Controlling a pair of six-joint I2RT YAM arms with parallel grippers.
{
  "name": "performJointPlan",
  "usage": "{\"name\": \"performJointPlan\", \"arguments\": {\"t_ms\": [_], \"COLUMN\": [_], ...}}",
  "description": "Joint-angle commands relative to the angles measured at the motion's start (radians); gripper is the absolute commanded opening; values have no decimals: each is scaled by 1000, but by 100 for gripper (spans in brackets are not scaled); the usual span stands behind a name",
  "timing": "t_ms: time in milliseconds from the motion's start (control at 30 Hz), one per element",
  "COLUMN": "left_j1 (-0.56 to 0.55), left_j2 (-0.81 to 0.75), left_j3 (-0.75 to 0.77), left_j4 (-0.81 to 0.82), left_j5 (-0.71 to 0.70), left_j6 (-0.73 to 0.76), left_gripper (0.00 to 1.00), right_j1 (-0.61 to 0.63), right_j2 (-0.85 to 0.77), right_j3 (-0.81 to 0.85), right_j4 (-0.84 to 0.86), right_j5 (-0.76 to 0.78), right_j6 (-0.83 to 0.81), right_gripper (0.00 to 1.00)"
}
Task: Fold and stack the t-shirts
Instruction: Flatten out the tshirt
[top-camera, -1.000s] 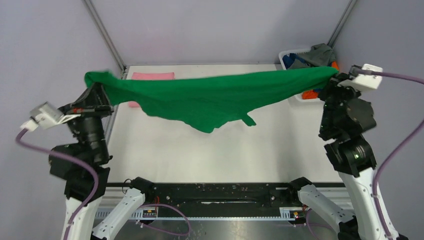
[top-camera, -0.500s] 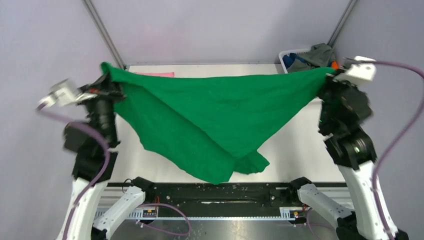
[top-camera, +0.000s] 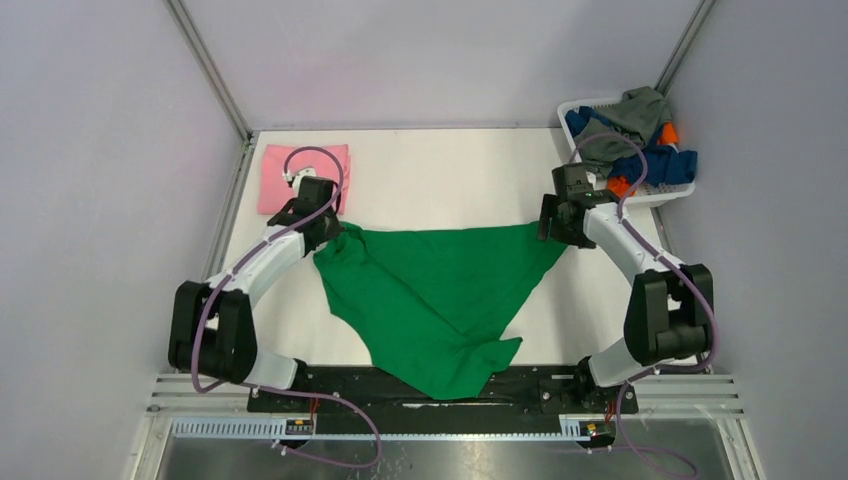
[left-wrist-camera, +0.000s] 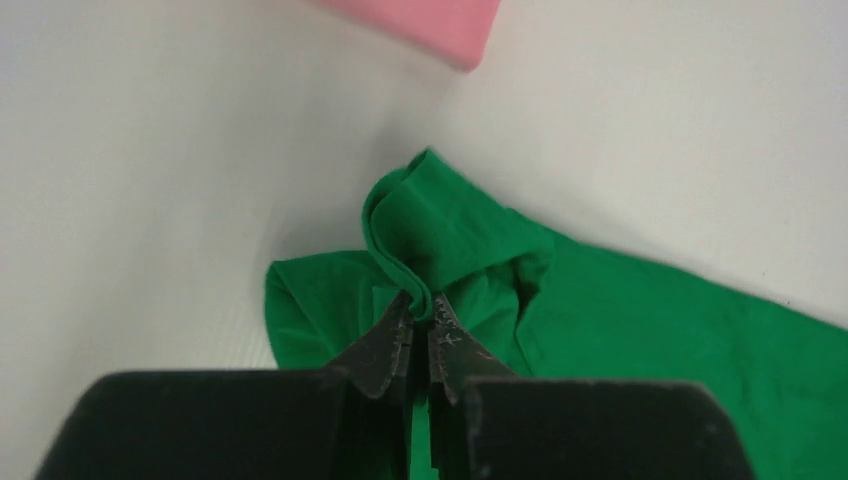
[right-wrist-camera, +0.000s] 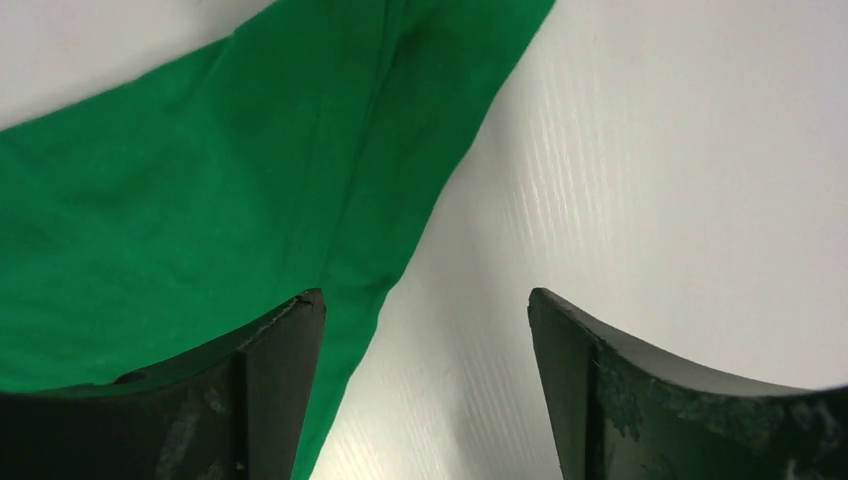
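A bright green t-shirt (top-camera: 435, 290) lies spread on the white table, one tip hanging over the near edge. My left gripper (top-camera: 335, 228) is shut on a bunched fold at the shirt's far left corner (left-wrist-camera: 425, 245), low over the table. My right gripper (top-camera: 553, 226) stands open over the shirt's far right corner (right-wrist-camera: 300, 170), with bare table between its fingers (right-wrist-camera: 275, 360) and nothing held. A folded light pink t-shirt (top-camera: 272, 178) lies at the far left, just behind my left gripper; its edge (left-wrist-camera: 430, 22) shows in the left wrist view.
A white slotted basket (top-camera: 665, 192) at the far right corner holds a heap of grey, dark blue and orange shirts (top-camera: 630, 125). Metal frame posts rise at both back corners. A black rail (top-camera: 420, 385) runs along the near edge.
Both arms came down from holding the green shirt stretched high in the air and laid it on the table. The right gripper opened and let go of its corner.
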Motion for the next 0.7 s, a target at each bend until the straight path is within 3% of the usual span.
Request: {"name": "performJointPlan", "arguments": {"t_ms": [0, 167, 300, 433, 667], "left_j1": [8, 7, 7, 9, 9], "left_j2": [31, 60, 55, 56, 40], "left_j3": [35, 16, 4, 9, -2], "left_j4": [23, 27, 27, 17, 15], "left_j5": [129, 176, 176, 165, 163], "left_j6": [-62, -84, -83, -80, -75], "left_gripper": [0, 0, 0, 0, 0], "right_j1": [23, 253, 482, 645, 786], "right_j2": [-109, -206, -133, -5, 154], "right_j3": [25, -79, -91, -60, -15], "right_j4": [-111, -55, 1, 2, -10], "right_j5": [-35, -219, -395, -424, -400], "right_j6": [71, -100, -204, -270, -335], "right_gripper": [83, 83, 81, 78, 71]}}
